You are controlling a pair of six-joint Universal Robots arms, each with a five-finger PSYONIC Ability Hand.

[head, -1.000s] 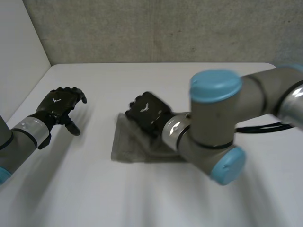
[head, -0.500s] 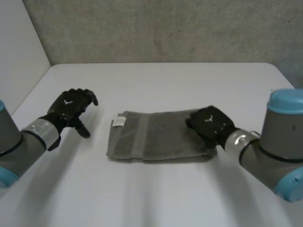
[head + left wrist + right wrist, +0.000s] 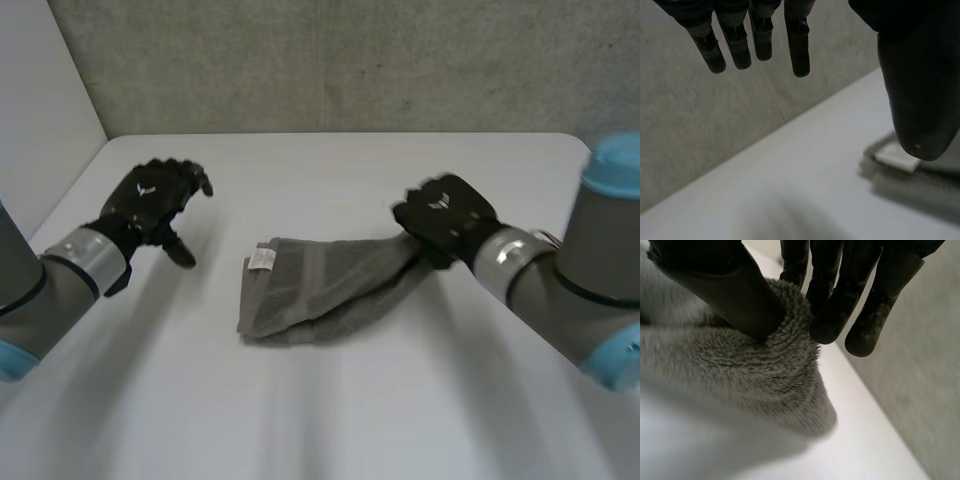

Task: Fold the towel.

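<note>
A grey fluffy towel (image 3: pixel 310 290) lies in the middle of the white table (image 3: pixel 330 410). It is folded over, and a small white tag (image 3: pixel 262 259) sits at its left end. That end rests flat on the table. The other end is lifted off the table, up to the black right hand (image 3: pixel 445 212). This hand has the towel's right end in a pinch. Its thumb (image 3: pixel 725 287) presses into the fluffy cloth from one side, and its fingers (image 3: pixel 827 315) curl in from the other. The black left hand (image 3: pixel 150 200) is up above the table, to the left of the towel and well apart from it. Its fingers are straight and spread, and it has nothing in it.
</note>
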